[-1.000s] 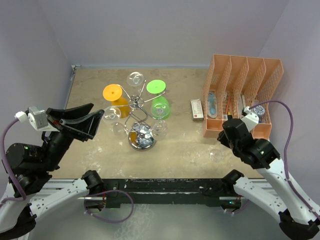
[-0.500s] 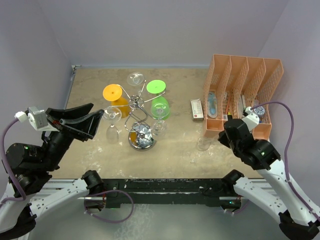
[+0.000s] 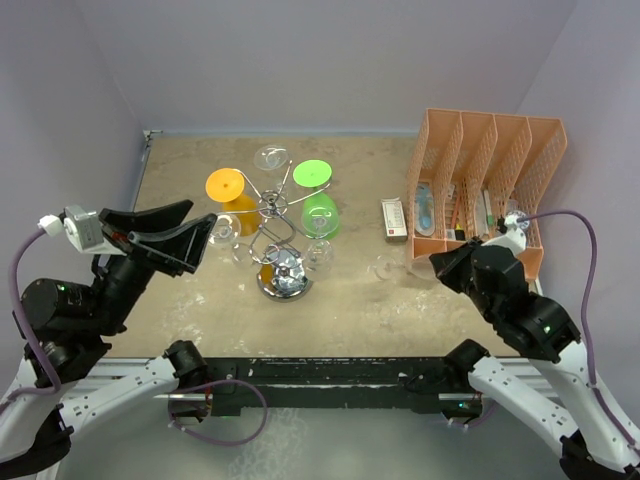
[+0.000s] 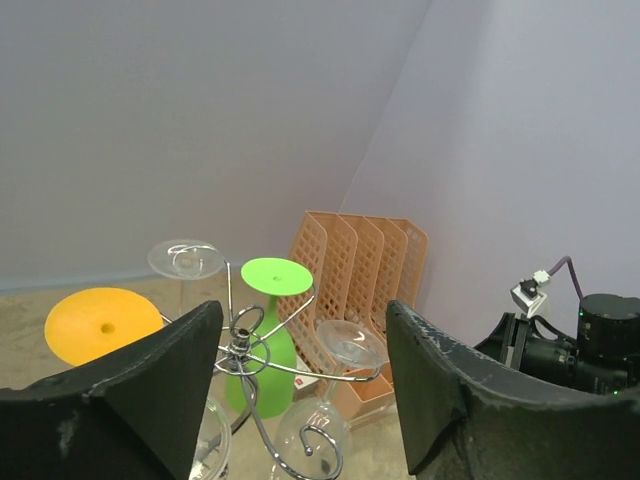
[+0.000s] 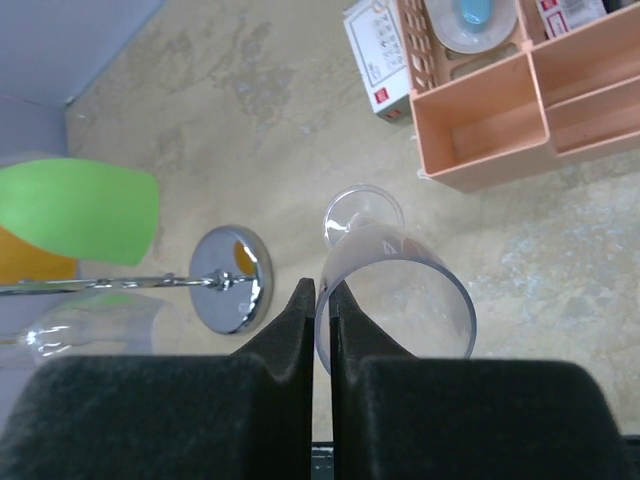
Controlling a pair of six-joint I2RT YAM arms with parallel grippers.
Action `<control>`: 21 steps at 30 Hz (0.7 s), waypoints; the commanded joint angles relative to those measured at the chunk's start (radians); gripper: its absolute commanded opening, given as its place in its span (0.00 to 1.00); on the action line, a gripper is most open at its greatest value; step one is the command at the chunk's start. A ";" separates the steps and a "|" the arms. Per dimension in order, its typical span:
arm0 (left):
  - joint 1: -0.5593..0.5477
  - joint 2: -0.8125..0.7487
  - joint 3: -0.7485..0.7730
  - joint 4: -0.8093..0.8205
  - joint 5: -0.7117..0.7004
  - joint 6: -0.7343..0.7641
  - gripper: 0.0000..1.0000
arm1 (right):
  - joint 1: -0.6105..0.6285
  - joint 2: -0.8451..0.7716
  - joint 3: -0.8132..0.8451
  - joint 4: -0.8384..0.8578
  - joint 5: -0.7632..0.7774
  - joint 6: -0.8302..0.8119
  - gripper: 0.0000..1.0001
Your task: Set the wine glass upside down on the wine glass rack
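Note:
A clear wine glass [image 5: 396, 283] hangs in the air on the right, its open bowl toward the wrist camera and its foot pointing down at the table. My right gripper [image 5: 322, 297] is shut on its rim, one finger inside the bowl and one outside. From above, the glass [image 3: 389, 268] shows faintly just left of the right gripper [image 3: 436, 263]. The wine glass rack [image 3: 279, 243] stands mid-table on its mirrored disc [image 5: 232, 278], with orange, green and clear glasses hanging upside down. My left gripper [image 3: 200, 220] hovers open left of the rack [image 4: 246, 348], nothing between its fingers.
An orange mesh file organiser [image 3: 486, 190] holding small items stands at the right, close behind the right arm. A white box [image 3: 395, 219] lies flat beside it. The orange glass [image 3: 229, 192] and green glass [image 3: 319, 203] hang on the rack's far side.
The right gripper has shut on the glass rim and carried the glass off the table, left and away from the near edge. The left gripper has opened slightly and shifted right toward the rack.

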 commanded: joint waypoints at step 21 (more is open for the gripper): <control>-0.002 0.405 0.122 0.330 0.180 -0.487 0.59 | 0.001 0.024 0.258 0.809 -0.031 -0.046 0.00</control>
